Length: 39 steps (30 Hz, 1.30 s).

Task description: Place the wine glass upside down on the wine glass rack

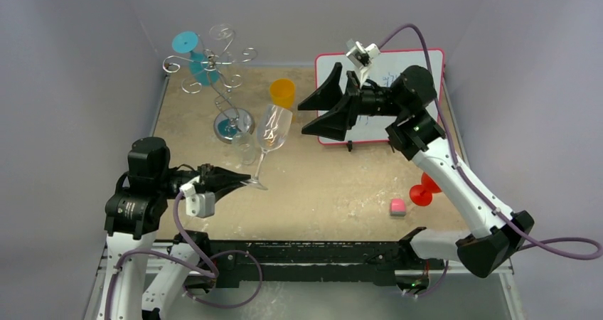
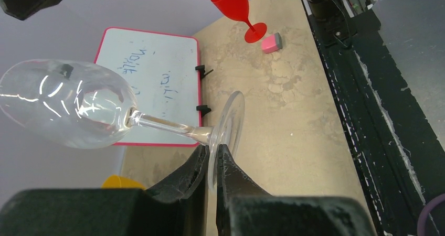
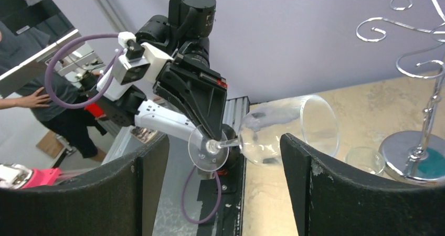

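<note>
Left gripper [image 1: 246,180] pinching the wine glass [image 1: 274,128] by its foot; right gripper [image 1: 323,110] wide open, empty.
Thin, slick, brittle: probably safest held at stem or foot.

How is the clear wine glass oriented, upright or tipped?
Tipped: the left gripper pinches the foot of the clear wine glass, bowl slanting out in midair.

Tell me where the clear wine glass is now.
The wine glass is left of centre in the top view, tilted: the left gripper pinches its foot, and its bowl lies just right of the wine glass rack.
</note>
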Tool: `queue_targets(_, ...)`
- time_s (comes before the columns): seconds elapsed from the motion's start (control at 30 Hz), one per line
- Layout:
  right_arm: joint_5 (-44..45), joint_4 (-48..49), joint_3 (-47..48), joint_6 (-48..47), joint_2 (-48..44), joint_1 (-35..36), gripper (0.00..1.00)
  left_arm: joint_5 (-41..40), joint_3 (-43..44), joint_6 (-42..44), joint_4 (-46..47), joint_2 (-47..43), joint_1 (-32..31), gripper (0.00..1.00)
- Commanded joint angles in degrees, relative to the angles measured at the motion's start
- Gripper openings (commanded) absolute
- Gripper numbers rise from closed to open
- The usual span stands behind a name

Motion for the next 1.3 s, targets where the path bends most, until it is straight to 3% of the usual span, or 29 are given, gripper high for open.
queue_targets(0.0, 5.50, -0.05, 0.47, 0.43, -3.19, 0.04, 0.83, 0.99, 3.67, 2.56, 1.67, 1.18, 0.28, 0.00)
queue_targets(0.1, 7.38, -0.87, 0.41, 0.17, -4.40, 0.01, 0.98, 0.28, 6.98, 9.89, -5.63, 3.90, 0.26, 0.00)
queue_targets(0.33, 11.06, -1.22, -2.81, -0.33, -7.61, -0.01, 1.00, -2.73, 8.87, 7.00, -4.08, 4.68, 0.25, 0.00)
queue_targets(0.53, 13.48, -5.19, -2.55, -3.46, -9.69, 0.03, 1.00, -12.93, 8.56, -16.26, 14.39, 4.45, 0.21, 0.00)
queue_targets(0.73, 15.20, -8.49, -1.42, -5.56, -10.53, 0.01, 1.00, -33.05, 1.82, -49.45, 48.76, -0.15, 0.08, 0.00)
queue_targets(1.03, 15.85, -9.31, -2.81, -6.07, -12.19, 0.02, 1.00, -63.84, 3.38, -65.74, 50.59, -0.24, 0.08, 0.00)
queue_targets(1.27, 17.47, -10.25, -4.05, -6.99, -13.19, 0.02, 1.00, -84.75, 7.52, -85.54, 47.26, 2.50, 0.08, 0.00)
